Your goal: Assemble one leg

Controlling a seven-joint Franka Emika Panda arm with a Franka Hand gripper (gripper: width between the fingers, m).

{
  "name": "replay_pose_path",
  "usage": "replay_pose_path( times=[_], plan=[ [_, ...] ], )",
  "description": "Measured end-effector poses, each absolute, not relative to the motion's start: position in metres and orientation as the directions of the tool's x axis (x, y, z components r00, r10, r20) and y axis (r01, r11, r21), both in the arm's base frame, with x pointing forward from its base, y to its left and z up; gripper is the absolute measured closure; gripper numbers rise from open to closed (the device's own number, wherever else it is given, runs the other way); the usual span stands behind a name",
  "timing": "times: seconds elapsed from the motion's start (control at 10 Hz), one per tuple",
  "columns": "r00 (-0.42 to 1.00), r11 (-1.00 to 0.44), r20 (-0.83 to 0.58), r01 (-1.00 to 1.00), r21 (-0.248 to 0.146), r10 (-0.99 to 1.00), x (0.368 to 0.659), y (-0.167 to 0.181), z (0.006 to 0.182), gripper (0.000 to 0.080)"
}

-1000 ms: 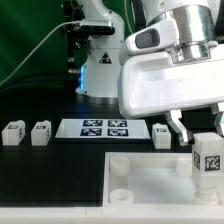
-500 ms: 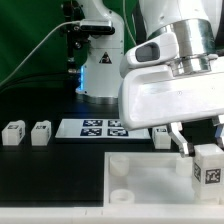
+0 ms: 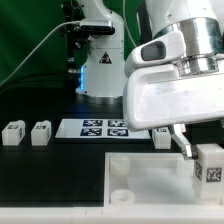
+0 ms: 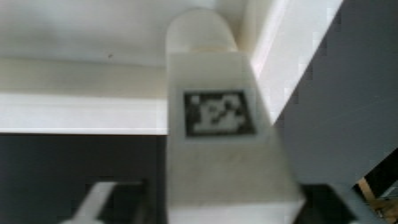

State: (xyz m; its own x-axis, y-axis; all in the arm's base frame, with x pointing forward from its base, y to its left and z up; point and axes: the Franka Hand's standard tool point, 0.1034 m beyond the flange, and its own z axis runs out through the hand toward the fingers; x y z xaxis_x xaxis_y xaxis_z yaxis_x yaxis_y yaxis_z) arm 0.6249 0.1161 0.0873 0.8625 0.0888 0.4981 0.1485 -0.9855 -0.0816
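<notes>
**Fingers (image 3: 184, 146) clamped on one leg (image 3: 208, 166), carried over the white piece, now seated**

Closed from two sides on the leg's upper end; one dark tip visible beside the block in the exterior view, the other lost at the picture's edge. Standing at the exterior view's right, on the right-hand part of the large recessed white piece (image 3: 150, 180). Long axis near upright, tipped slightly, running on from the fingers down to that piece; rounded free end farthest from the wrist, judging by the wrist view. Tag (image 4: 217, 112) on one side face, turned toward the exterior camera.

Progress, offered as a judgement: pick-up and carry done, seating too. Leg resting on the white piece. Right-hand corners of the piece hidden behind arm and leg, so the joint itself impossible to see. Two round sockets (image 3: 118, 171) open along the piece's edge at the exterior view's left, both unfilled. Left to do: letting go.

Farther out, three more legs (image 3: 40, 132) loose on the counter: two at the exterior view's left, one just beside the right end of the marker board (image 3: 100, 128).
</notes>
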Motion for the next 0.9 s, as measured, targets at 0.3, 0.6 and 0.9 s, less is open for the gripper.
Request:
replay_pose_path(
  times=[0.3, 0.6, 0.9],
  plan=[
    [0.863, -0.986, 0.498, 0.148, -0.082, 0.089, 0.6249, 0.1159, 0.0873, 0.0175],
    [0.863, -0.986, 0.498, 0.148, -0.082, 0.089, 0.6249, 0.1159, 0.0872, 0.0156],
    [0.87, -0.986, 0.486, 0.143, -0.09, 0.082, 0.623, 0.119, 0.0864, 0.015]
  ],
)
